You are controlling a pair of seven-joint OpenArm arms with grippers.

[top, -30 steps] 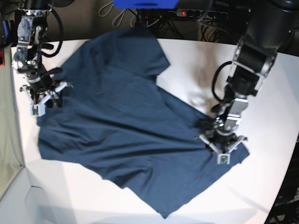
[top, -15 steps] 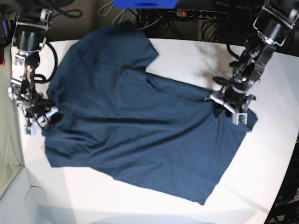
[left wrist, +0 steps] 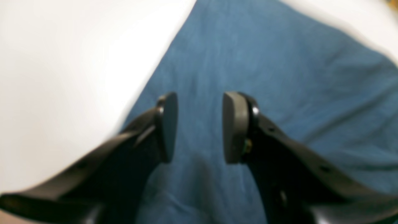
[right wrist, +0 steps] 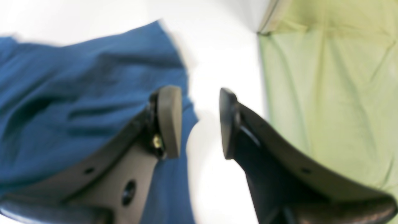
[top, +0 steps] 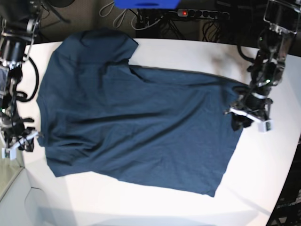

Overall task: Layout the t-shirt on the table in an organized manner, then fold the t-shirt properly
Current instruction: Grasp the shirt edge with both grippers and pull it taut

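A: Layout check, 9 o'clock side first. Right gripper raised over the table rim, jaws parted a moderate gap, nothing between the pads in the right wrist view, only bare white table there; shirt hem just beside one pad. Not gripping.

B: Noted. T-shirt?

A: Spread across the table middle, mostly one flat layer. Reaches from 9 toward 3. Sleeve up at 11 o'clock bunched, partly over the far edge. Long diagonal creases across the body. Corner at 5 o'clock pointed, hem line skewed, not square to the table.

B: 3 o'clock side?

A: Left gripper over the shirt edge at 3, jaws parted about the same, fabric seen flat below and between the pads in the left wrist view. No pinch visible, so judged released, hovering above the cloth.

B: Progress?

A: Spreading largely done, judged not finished: needs smoothing, sleeve at 11 pulled flat, hem squared. No fold made yet. Whole folding stage left.
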